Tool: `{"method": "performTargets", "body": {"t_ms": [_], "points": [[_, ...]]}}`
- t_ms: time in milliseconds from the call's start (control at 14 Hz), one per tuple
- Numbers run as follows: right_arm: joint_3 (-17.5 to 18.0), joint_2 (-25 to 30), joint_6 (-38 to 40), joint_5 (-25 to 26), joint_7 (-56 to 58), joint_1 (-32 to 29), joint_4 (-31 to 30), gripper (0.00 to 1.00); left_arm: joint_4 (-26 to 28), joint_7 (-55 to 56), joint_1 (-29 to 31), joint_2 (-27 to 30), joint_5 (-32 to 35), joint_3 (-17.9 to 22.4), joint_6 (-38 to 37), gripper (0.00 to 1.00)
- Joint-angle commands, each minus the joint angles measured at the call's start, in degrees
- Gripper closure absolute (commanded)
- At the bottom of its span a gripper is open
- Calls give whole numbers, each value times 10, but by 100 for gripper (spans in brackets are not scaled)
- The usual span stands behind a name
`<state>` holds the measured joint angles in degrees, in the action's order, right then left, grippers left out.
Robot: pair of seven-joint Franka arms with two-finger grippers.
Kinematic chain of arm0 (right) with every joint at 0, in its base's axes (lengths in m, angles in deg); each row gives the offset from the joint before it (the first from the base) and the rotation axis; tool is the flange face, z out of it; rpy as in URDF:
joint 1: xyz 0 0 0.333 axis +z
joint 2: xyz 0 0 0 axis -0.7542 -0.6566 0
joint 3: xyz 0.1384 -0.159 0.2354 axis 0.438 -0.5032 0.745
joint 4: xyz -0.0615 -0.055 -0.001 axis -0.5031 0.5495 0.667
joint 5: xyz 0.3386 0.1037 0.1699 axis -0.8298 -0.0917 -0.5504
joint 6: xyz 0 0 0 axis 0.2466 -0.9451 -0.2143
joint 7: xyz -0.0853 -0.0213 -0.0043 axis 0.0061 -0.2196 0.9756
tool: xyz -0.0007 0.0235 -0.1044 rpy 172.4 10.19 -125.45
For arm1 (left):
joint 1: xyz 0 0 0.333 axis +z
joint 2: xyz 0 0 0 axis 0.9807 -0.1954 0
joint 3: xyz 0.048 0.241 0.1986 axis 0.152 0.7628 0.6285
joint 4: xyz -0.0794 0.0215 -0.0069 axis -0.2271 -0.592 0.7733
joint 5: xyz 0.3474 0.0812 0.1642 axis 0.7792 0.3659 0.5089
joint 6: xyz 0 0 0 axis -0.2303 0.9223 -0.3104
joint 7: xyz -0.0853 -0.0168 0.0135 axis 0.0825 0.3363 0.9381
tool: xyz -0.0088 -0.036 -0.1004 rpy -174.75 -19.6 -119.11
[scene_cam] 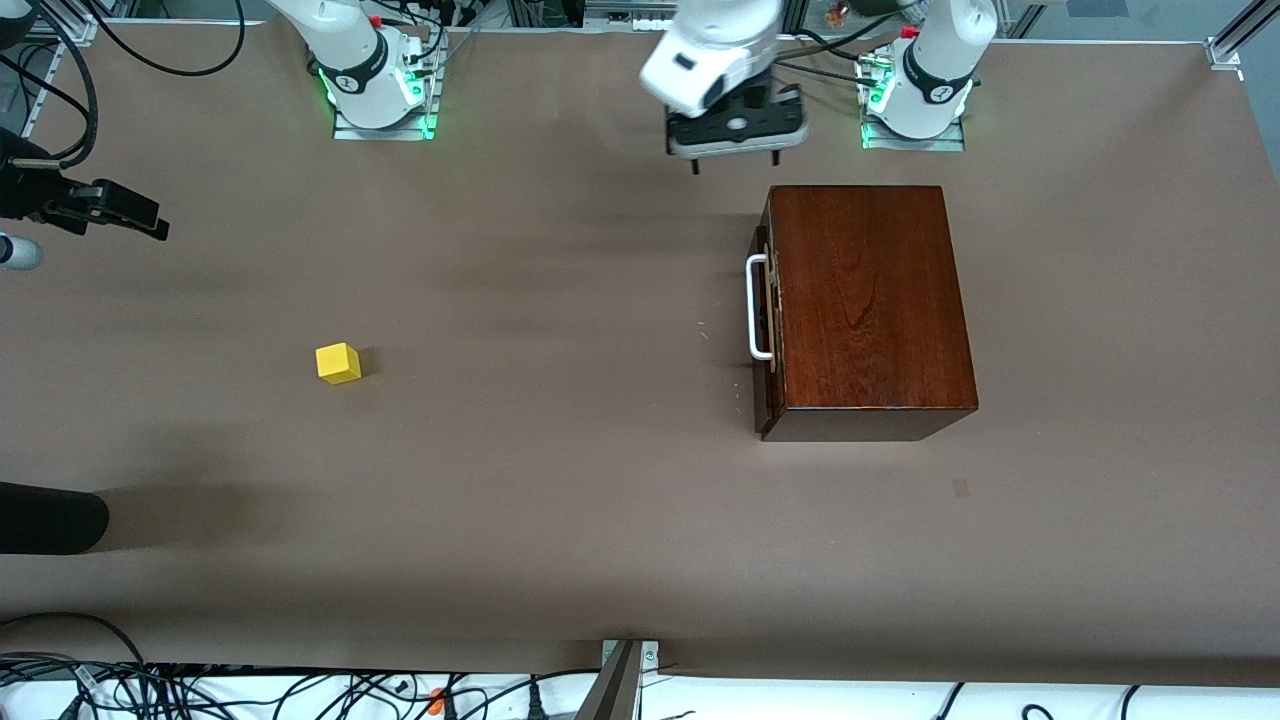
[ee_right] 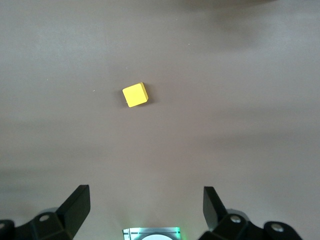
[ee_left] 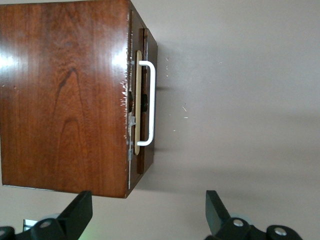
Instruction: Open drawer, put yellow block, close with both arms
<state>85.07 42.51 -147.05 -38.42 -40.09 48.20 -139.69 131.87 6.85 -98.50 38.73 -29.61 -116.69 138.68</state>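
On the clock face of the front view, the yellow block [scene_cam: 338, 363] [ee_right: 135, 94] sits alone on the brown table [scene_cam: 600, 500] at about nine o'clock from the table's middle, toward the right arm's end and well apart from the box. The right gripper [ee_right: 145, 212] hangs high over the table by its own base, above the block, with its fingers spread wide and holding nothing.

The left gripper [scene_cam: 735, 160] [ee_left: 147, 215] hangs over bare table at about eleven o'clock from the dark wooden box [scene_cam: 870, 300] [ee_left: 65, 95], its fingers also spread wide and empty. The box stands at roughly three o'clock from the table's middle. Its drawer [scene_cam: 765, 390] [ee_left: 149, 45] is pushed in, and the drawer front with the white handle [scene_cam: 756, 307] [ee_left: 150, 102] faces nine o'clock, toward the block.
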Motion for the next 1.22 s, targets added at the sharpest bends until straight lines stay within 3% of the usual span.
{"method": "performTargets", "body": {"t_ms": [0,430,645,1146], "points": [[3,7,9,-10,-4,-7,3,0,-39,21,-26,-81,57,1,-8,0],[3,7,9,-10,-3,-7,3,0,-32,21,-34,-178,140,5,0,0],[3,7,9,-10,-4,-7,3,0,-17,17,-29,-195,147,14,47,0],[3,7,9,-10,-4,-7,3,0,-17,12,-23,-242,189,17,69,0]]}}
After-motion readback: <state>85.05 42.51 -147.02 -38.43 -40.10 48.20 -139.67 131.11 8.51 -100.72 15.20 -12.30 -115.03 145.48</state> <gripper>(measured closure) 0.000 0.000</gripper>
